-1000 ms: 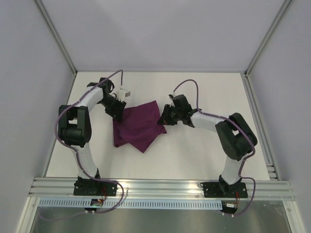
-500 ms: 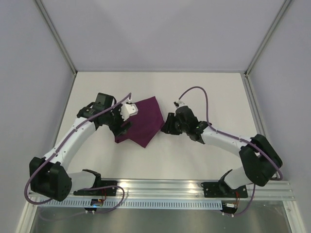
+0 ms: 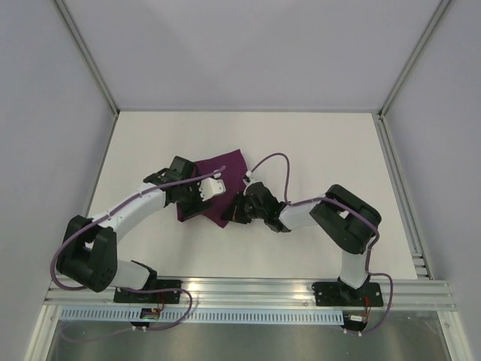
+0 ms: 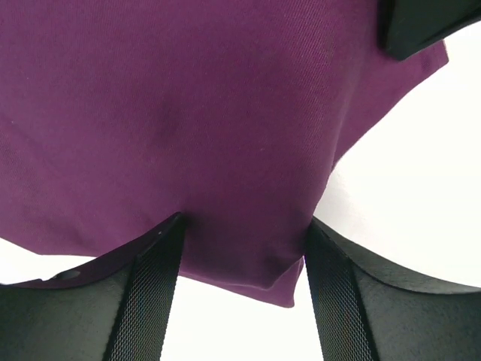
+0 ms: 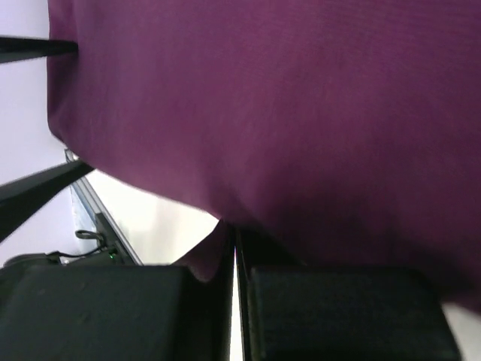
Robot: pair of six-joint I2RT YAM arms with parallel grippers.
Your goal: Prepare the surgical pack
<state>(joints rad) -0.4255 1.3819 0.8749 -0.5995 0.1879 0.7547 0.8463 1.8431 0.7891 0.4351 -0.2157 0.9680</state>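
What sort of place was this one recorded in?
Probably a robotics lab test cell, not a clinic: a white table enclosed by plain grey panels, an aluminium mounting rail along its near edge, and two robot arms working a purple cloth.

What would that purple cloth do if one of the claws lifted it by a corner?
Probably flop: the purple cloth lies folded in soft layers with no stiff edge. It likely weighs little, looking thin and finely woven up close. Pushed, it might bunch rather than slide, since soft wrinkles show by the left gripper.
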